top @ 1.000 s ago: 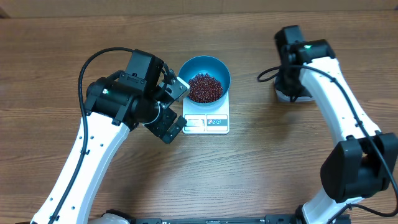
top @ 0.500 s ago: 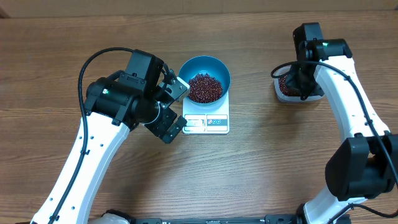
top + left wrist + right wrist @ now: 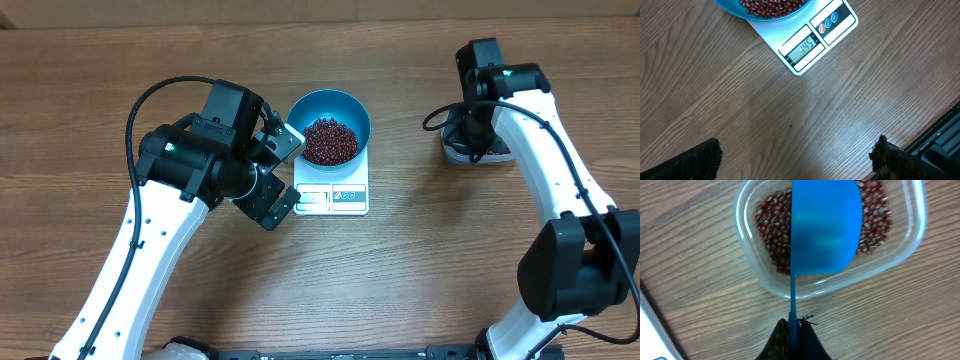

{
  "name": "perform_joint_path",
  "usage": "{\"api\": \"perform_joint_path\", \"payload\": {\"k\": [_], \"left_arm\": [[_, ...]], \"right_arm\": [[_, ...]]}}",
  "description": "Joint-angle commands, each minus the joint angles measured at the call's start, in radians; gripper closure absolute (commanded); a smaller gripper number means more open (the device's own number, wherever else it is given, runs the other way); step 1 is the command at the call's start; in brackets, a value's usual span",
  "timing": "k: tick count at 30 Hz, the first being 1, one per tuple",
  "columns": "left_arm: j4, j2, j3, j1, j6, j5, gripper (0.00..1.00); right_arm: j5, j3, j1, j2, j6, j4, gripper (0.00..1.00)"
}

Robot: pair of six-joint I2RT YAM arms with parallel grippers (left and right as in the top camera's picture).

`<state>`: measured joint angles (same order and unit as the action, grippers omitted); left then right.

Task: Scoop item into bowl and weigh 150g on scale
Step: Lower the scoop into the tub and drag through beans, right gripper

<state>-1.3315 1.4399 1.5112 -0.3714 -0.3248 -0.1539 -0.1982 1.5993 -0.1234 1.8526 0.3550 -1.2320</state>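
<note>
White square scale [image 3: 840,22], display reading 145, carries a deep blue bowl [image 3: 352,112] of tiny red-brown beans [image 3: 329,140] at the middle of the worktop [image 3: 400,280]. The left tool [image 3: 795,157] gapes wide; the right tool [image 3: 792,327] pinches a blue plastic scoop [image 3: 825,230] over a clear tub [image 3: 747,210].

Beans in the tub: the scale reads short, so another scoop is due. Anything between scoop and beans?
Nothing visible. The right gripper holds the scoop over the open tub; no lid covers the beans, though the scoop hides those beneath it.
</note>
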Motion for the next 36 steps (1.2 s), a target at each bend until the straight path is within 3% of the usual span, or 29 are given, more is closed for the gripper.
{"api": "perform_joint_path", "payload": {"k": [1,7,36], "left_arm": [[0.001,-0.013,-0.003,0.005,-0.023,-0.015,0.0],[0.001,-0.013,-0.003,0.005,-0.023,-0.015,0.0],[0.001,-0.013,-0.003,0.005,-0.023,-0.015,0.0]], "right_arm": [[0.047,-0.014,-0.008,0.01,-0.02,0.016,0.96],[0.148,-0.028,-0.008,0.01,-0.055,0.042,0.96],[0.13,0.071,0.116,0.005,-0.072,0.008,0.96]]}}
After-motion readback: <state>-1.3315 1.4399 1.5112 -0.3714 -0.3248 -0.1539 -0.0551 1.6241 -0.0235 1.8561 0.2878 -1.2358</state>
